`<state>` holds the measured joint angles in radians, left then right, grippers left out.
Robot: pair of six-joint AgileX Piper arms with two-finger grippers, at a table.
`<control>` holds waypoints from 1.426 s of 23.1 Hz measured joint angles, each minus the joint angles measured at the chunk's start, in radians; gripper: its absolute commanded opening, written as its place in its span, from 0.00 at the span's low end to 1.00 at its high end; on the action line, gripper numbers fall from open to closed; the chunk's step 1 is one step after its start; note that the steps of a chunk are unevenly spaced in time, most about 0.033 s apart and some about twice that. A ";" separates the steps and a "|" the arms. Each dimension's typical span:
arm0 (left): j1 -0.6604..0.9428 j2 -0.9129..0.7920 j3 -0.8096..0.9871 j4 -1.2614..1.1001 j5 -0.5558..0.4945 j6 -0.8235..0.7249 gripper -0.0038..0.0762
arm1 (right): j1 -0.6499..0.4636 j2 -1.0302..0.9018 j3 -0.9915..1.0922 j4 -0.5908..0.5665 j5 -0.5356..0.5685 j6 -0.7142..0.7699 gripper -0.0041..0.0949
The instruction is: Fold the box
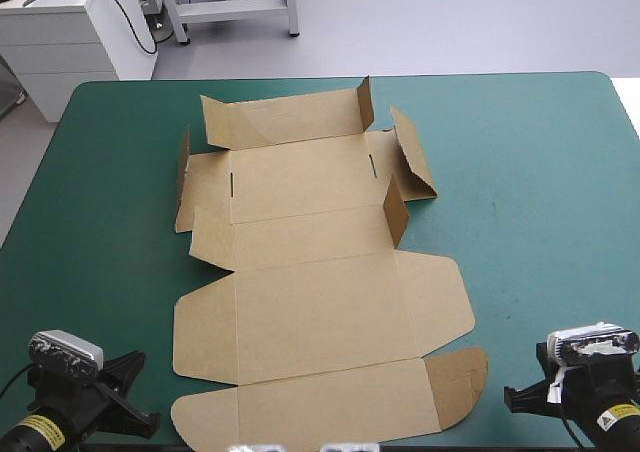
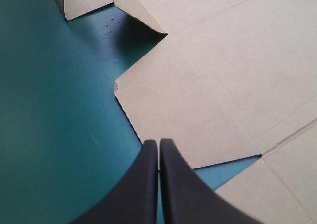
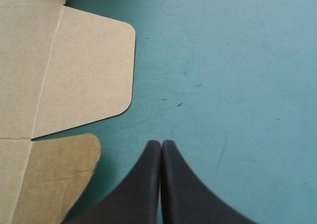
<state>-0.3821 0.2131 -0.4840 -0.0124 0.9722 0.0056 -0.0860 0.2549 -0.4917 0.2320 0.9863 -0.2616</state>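
The brown box [image 1: 318,282] lies as a cut sheet in the middle of the teal-green table, mostly flat. Its far flaps stand partly raised, one small flap [image 1: 396,210] upright at the right side. My left gripper [image 1: 125,392] rests shut at the near left corner; its fingertips [image 2: 159,143] sit just over the edge of a left side flap [image 2: 183,105]. My right gripper [image 1: 520,400] is shut at the near right, over bare cover beside the rounded right flaps [image 3: 81,70]; its fingertips [image 3: 161,144] hold nothing.
Bare teal-green cover [image 1: 540,192] stretches right of the box and along the left side [image 1: 100,232]. A white cabinet [image 1: 70,32] and a metal stand stand beyond the table's far edge.
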 measured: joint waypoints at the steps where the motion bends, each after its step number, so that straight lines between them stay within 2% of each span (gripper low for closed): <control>1: 0.000 0.000 0.000 0.000 0.000 0.000 0.04 | 0.000 0.000 0.000 0.000 0.000 0.000 0.02; 7: 0.000 0.000 0.000 0.000 0.000 0.000 0.04 | 0.000 0.000 0.000 0.000 0.001 0.000 0.02; 10: 0.000 0.000 0.000 0.000 0.000 0.000 0.04 | 0.000 0.000 -0.001 -0.004 0.048 0.001 0.02; 16: 0.000 0.000 0.000 0.000 0.000 0.000 0.04 | 0.000 0.046 -0.057 -0.007 0.069 0.001 0.02; 19: 0.000 0.000 0.000 0.000 0.000 0.000 0.04 | 0.000 0.190 -0.183 0.003 0.077 -0.022 0.02; 27: 0.000 0.000 0.000 0.000 0.000 -0.006 0.04 | 0.000 0.703 -0.589 0.180 0.112 -0.117 0.02; 33: 0.000 0.000 0.000 0.000 0.000 0.000 0.04 | 0.024 0.925 -0.810 0.200 0.161 -0.123 0.03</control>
<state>-0.3821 0.2131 -0.4840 -0.0124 0.9723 0.0056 -0.0616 1.1797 -1.3013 0.4318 1.1477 -0.3845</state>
